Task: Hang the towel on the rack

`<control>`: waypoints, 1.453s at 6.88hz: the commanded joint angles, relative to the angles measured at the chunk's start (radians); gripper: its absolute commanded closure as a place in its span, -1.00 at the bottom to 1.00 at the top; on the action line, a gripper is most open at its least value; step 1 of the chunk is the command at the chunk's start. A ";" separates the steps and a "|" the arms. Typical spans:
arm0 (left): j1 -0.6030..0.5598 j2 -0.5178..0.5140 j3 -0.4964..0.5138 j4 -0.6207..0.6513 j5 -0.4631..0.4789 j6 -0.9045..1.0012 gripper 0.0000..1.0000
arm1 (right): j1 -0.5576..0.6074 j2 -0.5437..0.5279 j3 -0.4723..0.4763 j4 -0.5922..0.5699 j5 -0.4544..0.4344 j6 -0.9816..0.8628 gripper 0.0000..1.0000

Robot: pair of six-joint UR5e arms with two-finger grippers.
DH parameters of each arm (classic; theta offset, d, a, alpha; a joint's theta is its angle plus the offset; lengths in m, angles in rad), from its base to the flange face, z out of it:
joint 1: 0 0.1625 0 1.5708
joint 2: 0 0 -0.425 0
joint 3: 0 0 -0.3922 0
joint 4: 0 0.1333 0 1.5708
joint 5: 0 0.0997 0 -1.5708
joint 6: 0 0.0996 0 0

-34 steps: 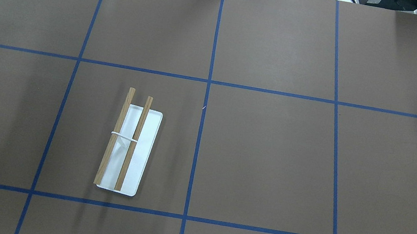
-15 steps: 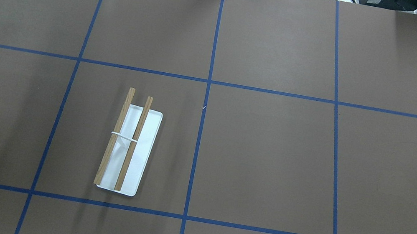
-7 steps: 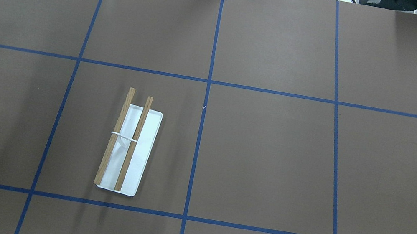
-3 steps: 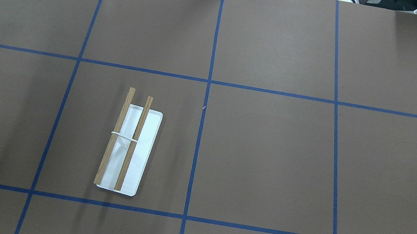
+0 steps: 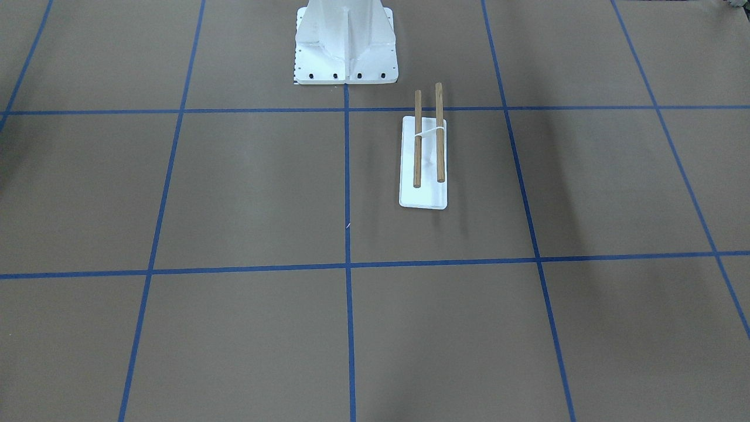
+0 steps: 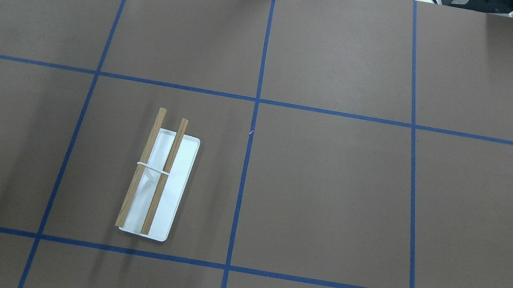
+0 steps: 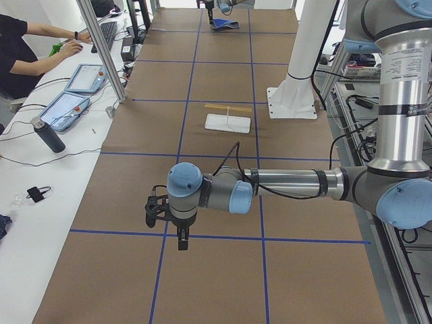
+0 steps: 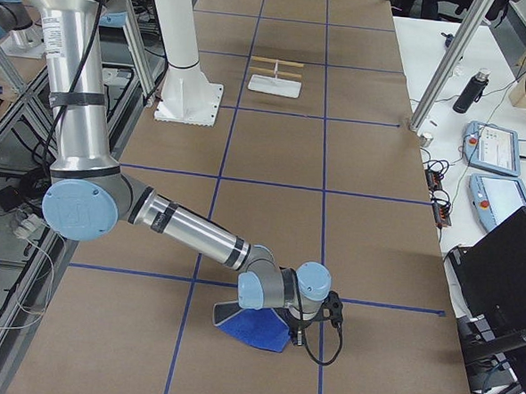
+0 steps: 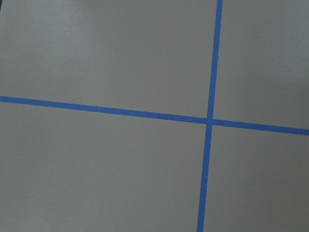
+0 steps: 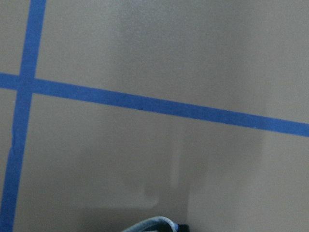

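Note:
The rack point(image 6: 158, 185) stands on its white base plate left of the table's middle, with two brown rods side by side; it also shows in the front view point(image 5: 423, 164) and far off in both side views point(image 7: 228, 118) point(image 8: 275, 77). The blue towel point(image 8: 255, 329) lies crumpled on the table at the robot's right end. Its pale edge point(image 10: 154, 223) shows at the bottom of the right wrist view. My right gripper point(image 8: 301, 329) is down at the towel's edge; it is nearly shut; I cannot tell if it is moving. My left gripper point(image 7: 181, 237) hangs over bare table at the left end; I cannot tell its state.
The white robot pedestal point(image 5: 345, 47) stands near the rack. Blue tape lines cross the brown table cover. A side table with tablets point(image 7: 74, 94), a bottle point(image 7: 48, 135) and a seated operator point(image 7: 23, 50) runs along the far edge.

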 commanded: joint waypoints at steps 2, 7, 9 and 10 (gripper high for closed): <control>0.000 -0.002 0.002 0.000 -0.002 0.001 -0.97 | 0.108 0.016 0.038 -0.004 0.206 0.002 1.00; 0.003 -0.078 -0.014 -0.083 -0.018 -0.263 -0.97 | 0.159 0.125 0.504 -0.350 0.328 0.167 1.00; 0.069 -0.171 -0.017 -0.090 -0.098 -0.507 -0.97 | 0.106 0.164 0.676 -0.348 0.380 0.389 1.00; 0.142 -0.237 -0.021 -0.112 -0.100 -0.683 -0.97 | 0.045 0.181 0.783 -0.345 0.368 0.530 1.00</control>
